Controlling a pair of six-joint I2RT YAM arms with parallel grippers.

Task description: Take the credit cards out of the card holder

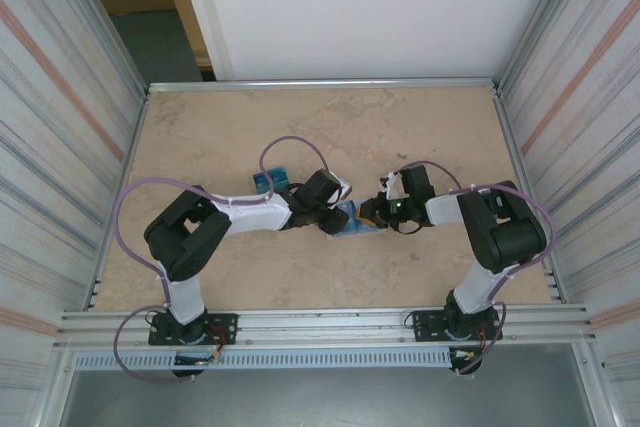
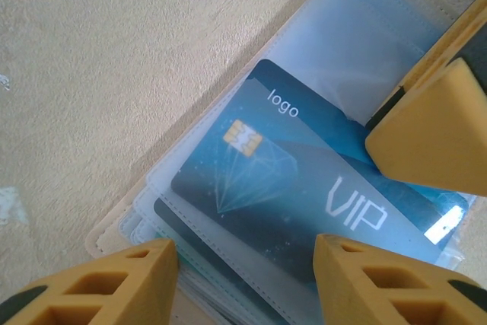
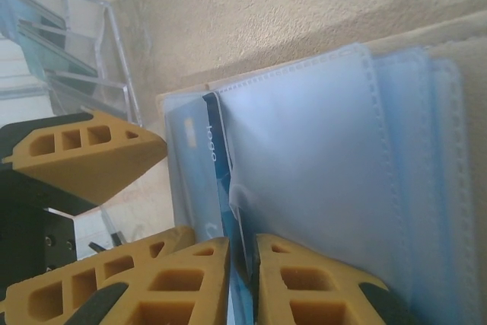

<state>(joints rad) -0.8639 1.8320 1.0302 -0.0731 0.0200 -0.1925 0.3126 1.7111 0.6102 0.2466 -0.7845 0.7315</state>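
Note:
The card holder [image 1: 356,220] lies open on the table between both arms, its pale blue sleeves [image 2: 358,36] fanned out inside a beige cover [image 3: 456,32]. A dark blue credit card [image 2: 289,180] with a chip, "logo" and "VIP" sticks partway out of a sleeve. My left gripper [image 2: 243,253] is open, its yellow fingers [image 2: 137,279] standing over the near edge of the holder on either side of the card. My right gripper [image 3: 243,264] is shut on the edge of that blue card [image 3: 217,157] beside a sleeve [image 3: 319,157]; one right finger [image 2: 434,127] reaches in across the card.
A clear plastic rack with slots stands on the table just behind the left arm. The tan tabletop [image 1: 220,137] is walled by metal rails and panels on both sides. The two grippers [image 1: 335,219] [image 1: 372,213] are nearly touching.

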